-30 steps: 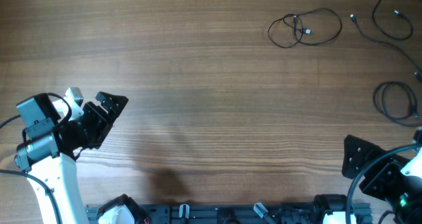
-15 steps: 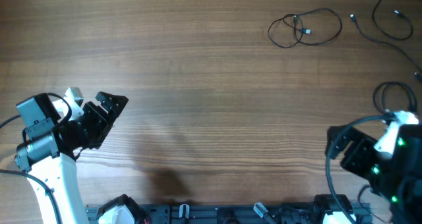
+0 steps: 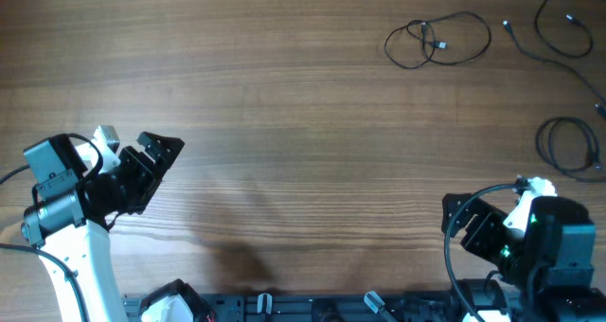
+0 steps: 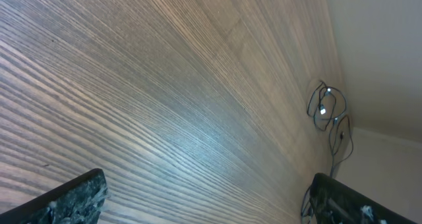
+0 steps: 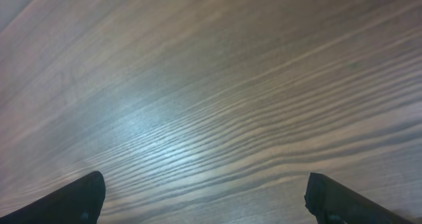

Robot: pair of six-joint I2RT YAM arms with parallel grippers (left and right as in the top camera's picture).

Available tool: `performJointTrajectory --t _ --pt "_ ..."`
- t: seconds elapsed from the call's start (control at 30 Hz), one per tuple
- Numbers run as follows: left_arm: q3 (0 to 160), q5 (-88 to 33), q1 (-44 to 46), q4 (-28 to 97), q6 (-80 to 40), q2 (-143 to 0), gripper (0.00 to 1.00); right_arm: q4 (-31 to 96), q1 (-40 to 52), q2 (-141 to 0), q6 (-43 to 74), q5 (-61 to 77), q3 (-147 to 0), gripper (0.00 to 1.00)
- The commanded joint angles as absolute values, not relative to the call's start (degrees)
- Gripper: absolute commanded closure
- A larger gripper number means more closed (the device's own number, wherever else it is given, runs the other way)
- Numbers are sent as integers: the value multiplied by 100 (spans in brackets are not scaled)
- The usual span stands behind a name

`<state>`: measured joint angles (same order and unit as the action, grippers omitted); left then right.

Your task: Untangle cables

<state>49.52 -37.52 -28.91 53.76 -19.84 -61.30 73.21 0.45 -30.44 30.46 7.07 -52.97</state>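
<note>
Left end effector [image 3: 156, 170] agape, right end effector [image 3: 460, 229] agape, cables [image 3: 440, 45] distant

A brown wooden table [image 3: 284, 123] (grain running lengthwise) ends at a pale surface [image 4: 389, 53] beyond its edge.

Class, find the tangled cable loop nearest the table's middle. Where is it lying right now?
In the overhead view the loop lies on the far right part of the table, just left of the other cables at the right edge.
</note>
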Motion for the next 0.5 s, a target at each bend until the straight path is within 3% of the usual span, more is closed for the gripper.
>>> performJointTrajectory --t 0.0,0.47 --pt "4982 -3739 -2910 5363 -2012 -6152 0 7271 78 -2628 3323 847 -5017 0" --pt "4982 -3739 -2910 5363 -2012 -6152 0 7601 78 -1938 3347 740 -4974 0"
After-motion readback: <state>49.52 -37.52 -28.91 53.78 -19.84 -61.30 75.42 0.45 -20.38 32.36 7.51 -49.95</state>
